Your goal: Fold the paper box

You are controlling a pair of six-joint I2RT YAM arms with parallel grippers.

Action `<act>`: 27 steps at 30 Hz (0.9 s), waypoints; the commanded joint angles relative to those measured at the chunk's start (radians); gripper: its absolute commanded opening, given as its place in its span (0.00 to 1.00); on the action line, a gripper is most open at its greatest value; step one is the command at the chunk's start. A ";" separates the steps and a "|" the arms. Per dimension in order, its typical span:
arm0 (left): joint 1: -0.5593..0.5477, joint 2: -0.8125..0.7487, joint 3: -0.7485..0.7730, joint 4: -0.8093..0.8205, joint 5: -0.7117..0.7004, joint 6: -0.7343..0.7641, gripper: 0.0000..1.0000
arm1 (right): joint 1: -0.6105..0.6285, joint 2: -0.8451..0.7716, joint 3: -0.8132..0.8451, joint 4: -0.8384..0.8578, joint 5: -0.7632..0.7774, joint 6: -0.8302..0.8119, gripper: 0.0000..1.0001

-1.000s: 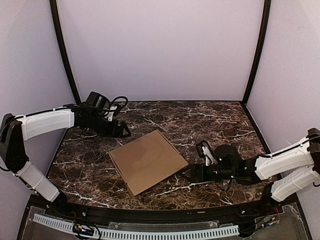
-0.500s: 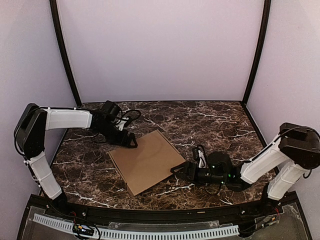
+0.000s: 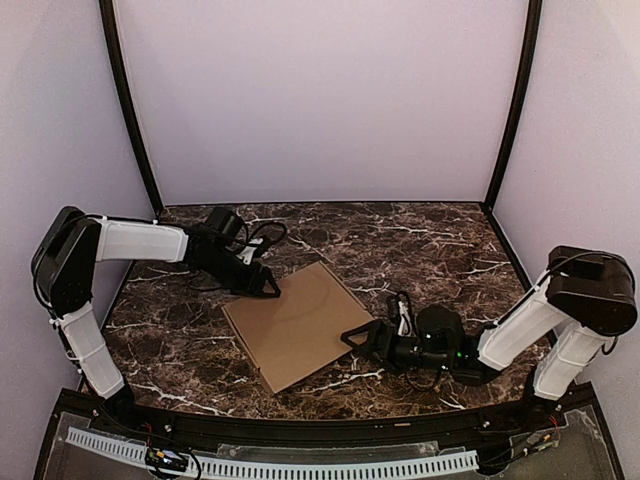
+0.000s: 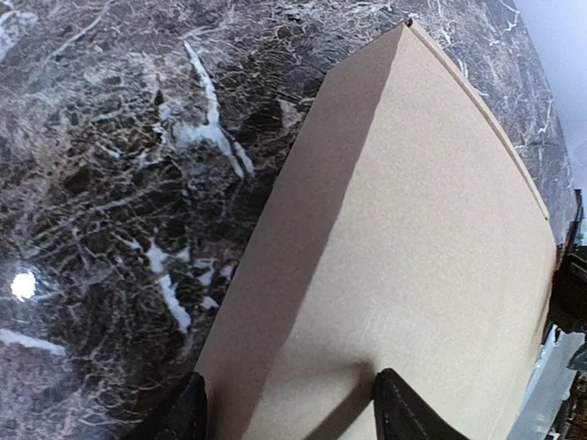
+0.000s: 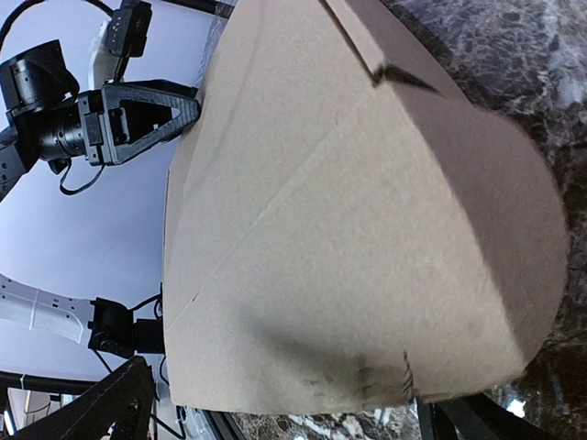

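Note:
The paper box [image 3: 300,325] is a flat, closed piece of plain brown cardboard lying askew in the middle of the marble table. My left gripper [image 3: 268,287] is low at the box's far-left edge. In the left wrist view the box [image 4: 413,238] fills the right side, and the left gripper [image 4: 289,414] stands open astride that edge: one fingertip [image 4: 188,414] is by the shaded side, the other over the top face. My right gripper [image 3: 358,338] is at the box's right corner. The right gripper [image 5: 284,417] is open wide, with the box's near edge [image 5: 348,229] between its fingers.
The dark marble table [image 3: 420,240] is walled by pale purple panels with black corner posts [image 3: 128,110]. A white perforated strip [image 3: 300,468] runs along the near edge. My left gripper [image 5: 138,124] shows beyond the box in the right wrist view.
Both grippers have closed in on the box from either side, the left to its far-left edge, the right to its right corner. The left jaws have narrowed. The box shifted slightly.

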 commanded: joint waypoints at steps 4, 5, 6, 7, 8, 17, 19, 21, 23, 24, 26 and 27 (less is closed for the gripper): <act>-0.022 0.005 -0.121 0.063 0.137 -0.086 0.47 | 0.009 -0.018 -0.059 0.036 0.028 0.028 0.99; -0.022 0.004 -0.133 0.071 0.150 -0.092 0.44 | 0.009 -0.023 -0.065 0.038 0.029 0.029 0.99; -0.023 0.002 -0.139 0.088 0.172 -0.106 0.42 | 0.009 -0.032 -0.070 0.041 0.030 0.029 0.99; -0.024 0.001 -0.147 0.094 0.181 -0.112 0.39 | 0.010 -0.035 -0.076 0.041 0.029 0.029 0.98; -0.024 0.000 -0.150 0.104 0.195 -0.123 0.37 | 0.010 -0.046 -0.080 0.040 0.029 0.029 0.99; -0.033 -0.002 -0.207 0.211 0.299 -0.193 0.25 | 0.009 -0.075 -0.111 0.062 0.081 0.035 0.99; -0.033 0.006 -0.225 0.241 0.320 -0.208 0.23 | 0.010 -0.070 -0.114 0.081 0.082 0.040 0.99; -0.033 0.010 -0.245 0.268 0.330 -0.216 0.21 | 0.010 -0.062 -0.118 0.104 0.080 0.046 0.99; -0.033 0.016 -0.263 0.293 0.345 -0.223 0.20 | 0.010 -0.050 -0.125 0.131 0.079 0.057 0.99; -0.033 0.019 -0.275 0.303 0.351 -0.230 0.17 | 0.010 -0.043 -0.130 0.150 0.080 0.061 0.99; -0.033 0.023 -0.290 0.347 0.367 -0.243 0.15 | 0.010 -0.027 -0.141 0.188 0.077 0.070 0.99; -0.033 0.024 -0.294 0.358 0.375 -0.246 0.14 | 0.009 -0.021 -0.145 0.203 0.075 0.076 0.99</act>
